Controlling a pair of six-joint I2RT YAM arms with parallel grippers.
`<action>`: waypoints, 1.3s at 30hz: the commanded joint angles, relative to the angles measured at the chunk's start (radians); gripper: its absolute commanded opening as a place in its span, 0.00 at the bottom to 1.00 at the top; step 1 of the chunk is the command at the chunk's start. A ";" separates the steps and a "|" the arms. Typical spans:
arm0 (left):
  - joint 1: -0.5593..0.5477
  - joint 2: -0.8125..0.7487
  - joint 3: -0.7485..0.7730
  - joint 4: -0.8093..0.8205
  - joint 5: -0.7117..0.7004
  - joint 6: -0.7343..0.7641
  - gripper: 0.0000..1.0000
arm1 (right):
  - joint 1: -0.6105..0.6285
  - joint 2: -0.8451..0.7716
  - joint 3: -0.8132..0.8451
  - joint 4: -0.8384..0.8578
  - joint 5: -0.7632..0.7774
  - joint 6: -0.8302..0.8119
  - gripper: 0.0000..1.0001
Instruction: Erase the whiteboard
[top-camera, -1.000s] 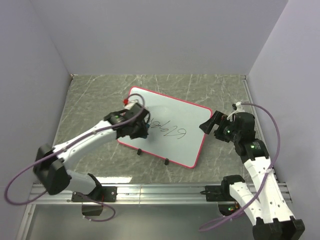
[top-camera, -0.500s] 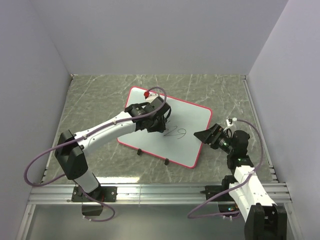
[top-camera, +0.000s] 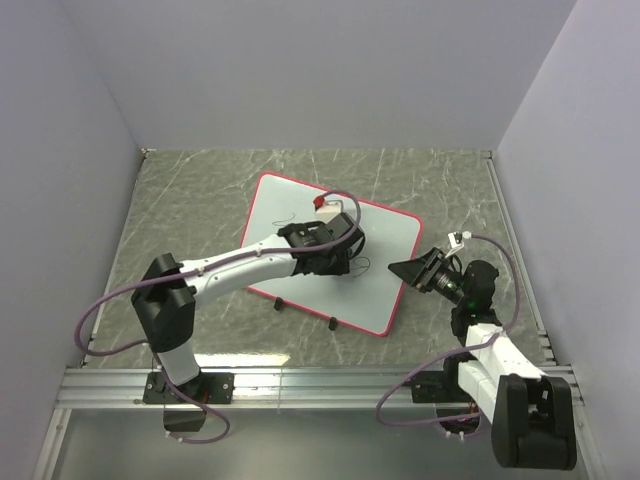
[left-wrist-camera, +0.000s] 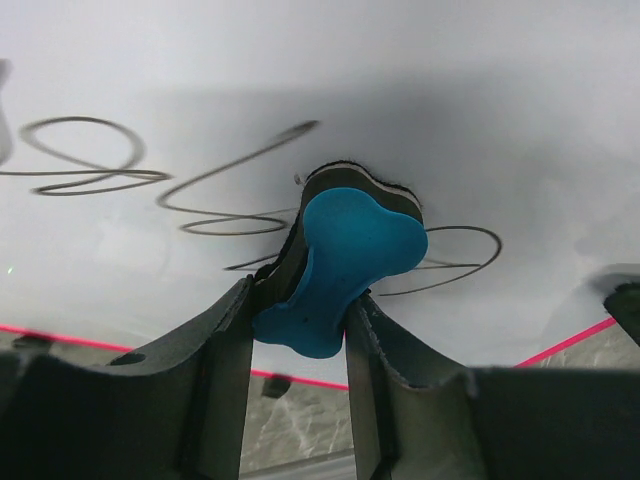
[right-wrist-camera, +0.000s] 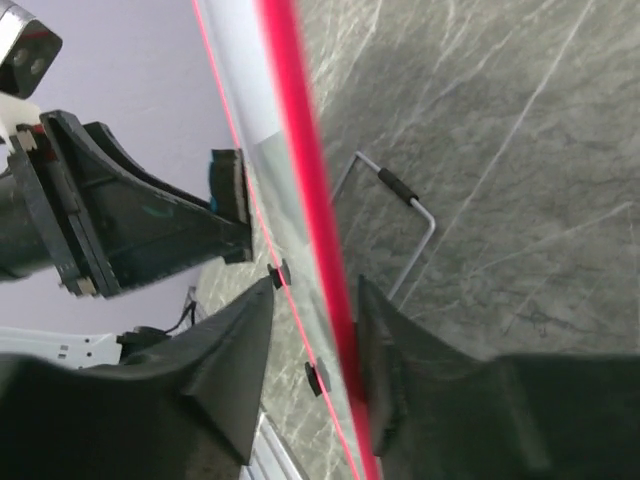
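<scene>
One lobed blue eraser (left-wrist-camera: 350, 250) on glossy whiteboard (left-wrist-camera: 450, 100)

From my end the whiteboard (top-camera: 290, 210) looks smooth and glossy white, catching soft reflections, with a thin rim of shiny red-pink plastic. The eraser (left-wrist-camera: 345, 250) has a matt blue, plastic-looking grip over a dark felt-like pad. The left gripper (left-wrist-camera: 300, 300) has fingers (left-wrist-camera: 225, 345) of matt dark-grey plastic, faintly grainy. The table (top-camera: 190, 200) reads as grey veined stone with a dull sheen
</scene>
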 joint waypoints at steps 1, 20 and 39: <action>-0.039 0.057 0.023 0.094 -0.037 -0.010 0.00 | -0.004 0.032 -0.003 0.112 -0.049 -0.016 0.43; -0.155 0.270 0.158 0.131 -0.016 -0.052 0.00 | -0.002 -0.035 0.037 -0.102 -0.025 -0.100 0.00; 0.355 0.069 -0.196 0.110 -0.045 0.137 0.00 | -0.004 -0.066 0.132 -0.305 -0.051 -0.198 0.00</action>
